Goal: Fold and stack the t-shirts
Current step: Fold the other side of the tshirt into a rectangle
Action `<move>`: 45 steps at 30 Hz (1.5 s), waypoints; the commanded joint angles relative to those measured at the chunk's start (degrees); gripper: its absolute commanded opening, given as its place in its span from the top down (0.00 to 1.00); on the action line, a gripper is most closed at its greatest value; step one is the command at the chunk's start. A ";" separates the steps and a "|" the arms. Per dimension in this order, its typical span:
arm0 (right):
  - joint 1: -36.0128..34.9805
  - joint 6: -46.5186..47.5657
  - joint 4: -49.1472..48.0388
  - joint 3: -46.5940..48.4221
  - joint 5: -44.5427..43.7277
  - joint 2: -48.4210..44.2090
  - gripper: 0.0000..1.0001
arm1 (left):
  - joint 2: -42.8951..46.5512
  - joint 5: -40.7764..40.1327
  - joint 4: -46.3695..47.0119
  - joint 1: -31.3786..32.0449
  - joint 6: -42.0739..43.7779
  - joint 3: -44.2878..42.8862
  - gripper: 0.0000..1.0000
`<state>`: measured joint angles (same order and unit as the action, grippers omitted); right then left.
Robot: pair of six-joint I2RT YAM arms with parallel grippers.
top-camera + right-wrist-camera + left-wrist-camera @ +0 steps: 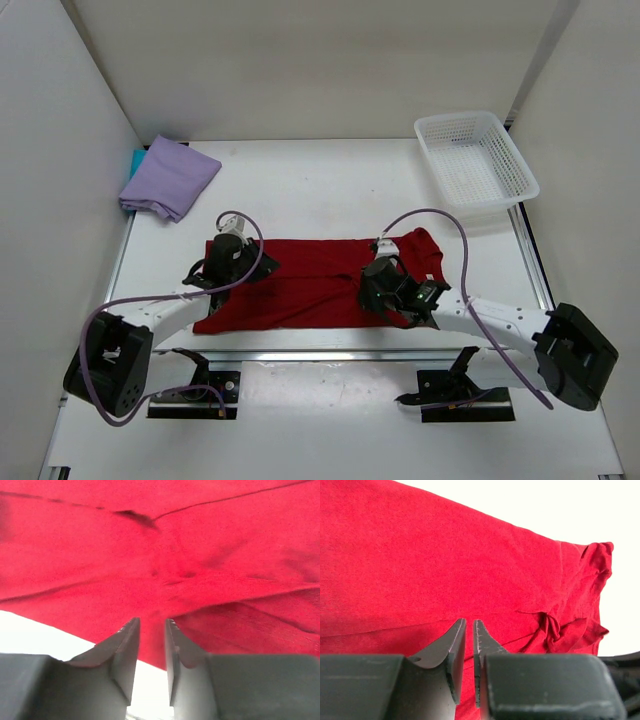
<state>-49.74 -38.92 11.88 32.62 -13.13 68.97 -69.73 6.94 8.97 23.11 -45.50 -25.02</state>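
The deep red t-shirt (310, 285) lies flat as a wide band across the middle of the table. My left gripper (237, 262) is over its left part. In the left wrist view its jaws (469, 622) are closed to a thin slit, right where a crease in the red cloth (420, 555) runs beneath the tips. My right gripper (388, 285) is over the shirt's right part, at the near edge. Its jaws (152, 621) stand apart above the red cloth (200, 555) with nothing pinched. At the back left, the folded lavender t-shirt (170, 175) lies on the teal one (135, 160).
A white mesh basket (432, 160) stands at the back right corner. White walls close the table on three sides. Both arm bases and their cables sit along the near edge.
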 commanded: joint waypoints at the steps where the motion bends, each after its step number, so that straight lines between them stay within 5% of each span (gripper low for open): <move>1: -1.50 -3.10 -5.46 -0.72 -0.68 -2.96 0.73 | 2.50 1.23 -0.62 -1.40 0.67 -1.88 0.77; 5: 0.86 0.15 1.28 1.30 -4.63 -7.25 0.71 | 3.90 1.06 -1.67 -2.64 1.11 -2.05 0.76; 10: 18.85 5.07 0.87 -2.47 0.61 -14.03 0.87 | 0.22 1.14 -0.18 -2.72 1.63 -2.93 0.76; 12: 29.04 8.84 -0.01 -3.17 4.33 -13.69 0.87 | -3.98 1.23 0.16 -2.11 1.64 -4.86 0.76; 16: 37.08 13.86 -2.12 -0.99 12.15 -5.89 0.83 | -11.28 2.46 1.14 -2.28 2.08 -8.20 0.77; 22: 29.53 17.65 -2.12 3.93 14.52 3.70 1.00 | -14.20 3.96 2.45 -2.81 1.90 -7.86 0.77; 31: 30.49 17.73 -4.86 4.37 21.46 9.34 1.00 | -14.64 5.80 3.95 -2.11 1.72 -6.98 0.77; 45: 9.84 3.94 8.59 -4.06 14.02 -9.71 1.00 | -12.01 7.82 5.18 -4.30 0.67 -6.80 0.77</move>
<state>-38.74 -30.89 18.09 28.18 4.99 63.00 -84.73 13.13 12.36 19.49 -44.42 -32.23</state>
